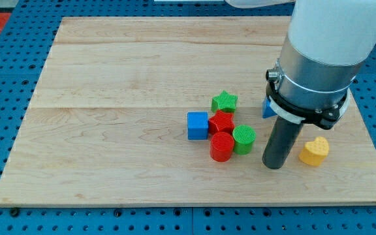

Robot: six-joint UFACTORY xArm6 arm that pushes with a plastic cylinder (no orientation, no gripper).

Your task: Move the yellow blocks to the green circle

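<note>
Nearest the view's bottom, my tip (274, 166) is seen resting on the wooden board (109, 130), set between the green round block (244, 139) at its left and the yellow heart block (314, 151) at its right, near both and touching neither as far as can be told. The tool is a plain rod with no jaws; nothing is held by it. One yellow block is visible; whether another is hidden behind the arm cannot be told. The red round block (221, 146) lies just beside the green round block, with a second red block (222, 122) behind it, its shape a star. The blue cube (198, 125) stands at the cluster's left, and the green star block (224, 101) lies farthest back. A further blue block (267, 108) is partly hidden behind the arm. Counted: one yellow, two red, two green, two blue. The following risks are judged likely: the tip stands on the wrong side of the heart, so a push from here would drive it toward the board's right edge; a careless sweep leftward would scatter the green round block and its neighbours.
</note>
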